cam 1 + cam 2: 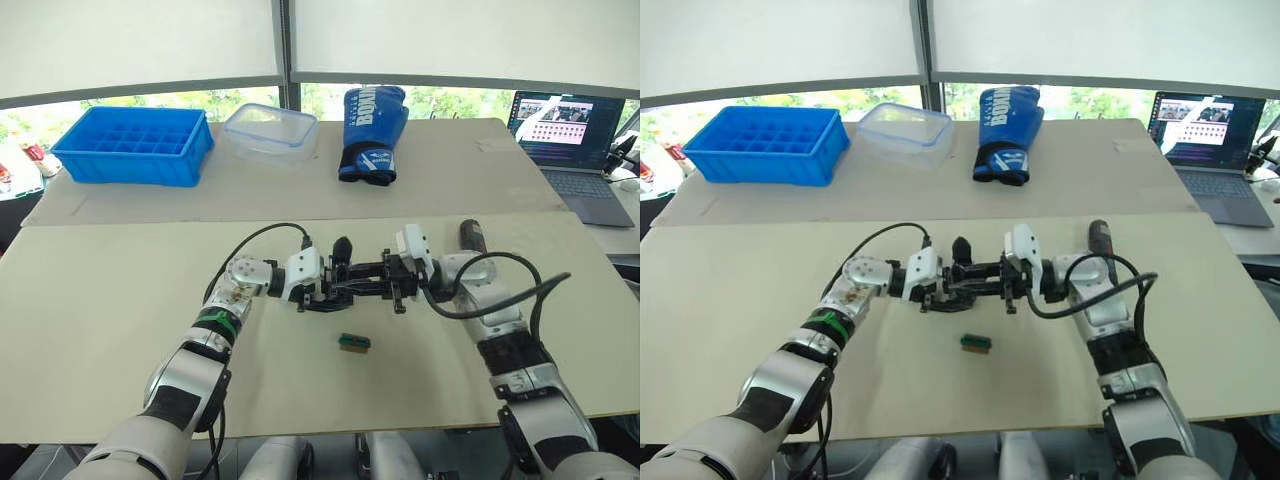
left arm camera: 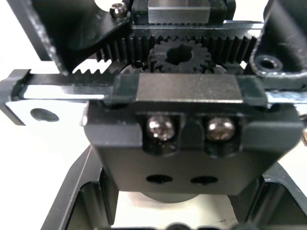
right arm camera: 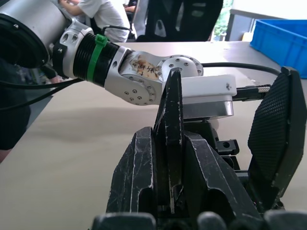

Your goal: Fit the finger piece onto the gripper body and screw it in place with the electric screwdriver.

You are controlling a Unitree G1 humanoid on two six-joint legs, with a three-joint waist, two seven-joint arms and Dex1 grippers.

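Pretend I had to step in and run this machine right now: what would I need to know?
Left gripper: fingers shut on the gripper body, held just above the table.
Right gripper: at the body's other end; grip unclear.
The finger piece seems to stand upright on the body, near the left gripper.
The electric screwdriver lies on the table beyond the right arm, not picked up.
Left to do: pick up the screwdriver and screw the piece in place.

Both tools meet mid-counter (image 1: 760, 300): left tool (image 1: 937, 280) and right tool (image 1: 1008, 278) at the gripper body (image 1: 968, 275); green-and-brown block (image 1: 976, 343) just in front, electric screwdriver (image 1: 1099, 236) near right arm.
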